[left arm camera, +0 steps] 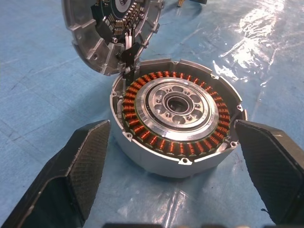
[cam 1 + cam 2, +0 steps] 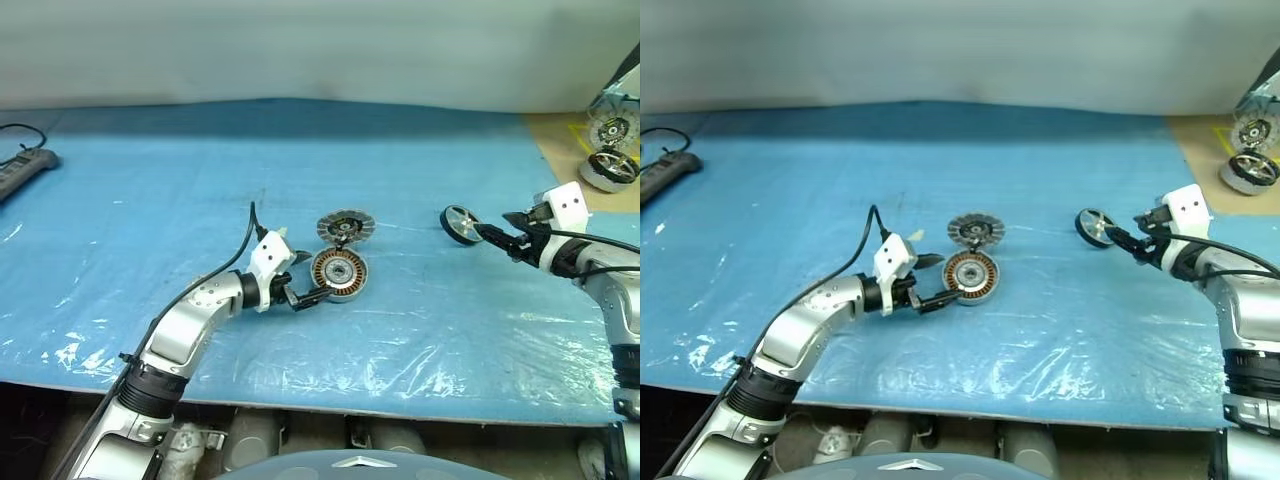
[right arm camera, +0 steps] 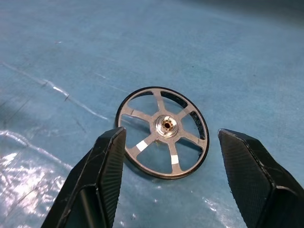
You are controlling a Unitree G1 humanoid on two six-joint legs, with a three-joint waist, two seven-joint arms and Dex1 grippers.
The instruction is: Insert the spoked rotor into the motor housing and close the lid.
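Head view, left gripper [image 2: 306,278]: my fingers were spread wide on either side of the motor housing [image 2: 339,273], one finger at each flank, neither clearly pressing it.
Head view, lid [image 2: 345,228]: stood tilted up on the far side of the housing from my left jaws, hinged open, so the winding ring was bare.
Head view, right gripper [image 2: 497,236]: my jaws were parted, with the rotor [image 2: 460,224] just ahead of their tips, well apart from the housing.
Left wrist view, housing [image 1: 176,122]: sat between my two fingers [image 1: 80,166], copper windings and silver hub exposed, nothing seated over them.
Left wrist view, lid [image 1: 107,28]: rose beyond the housing's far rim, still open.
Right wrist view, rotor [image 3: 162,131]: lay just past my spread fingers [image 3: 107,166], level with the gap; I could not tell whether either pad touched it.
Done: housing steadied and open, I judged.
Left: gripping the rotor, carrying it across, seating it, shutting the lid.
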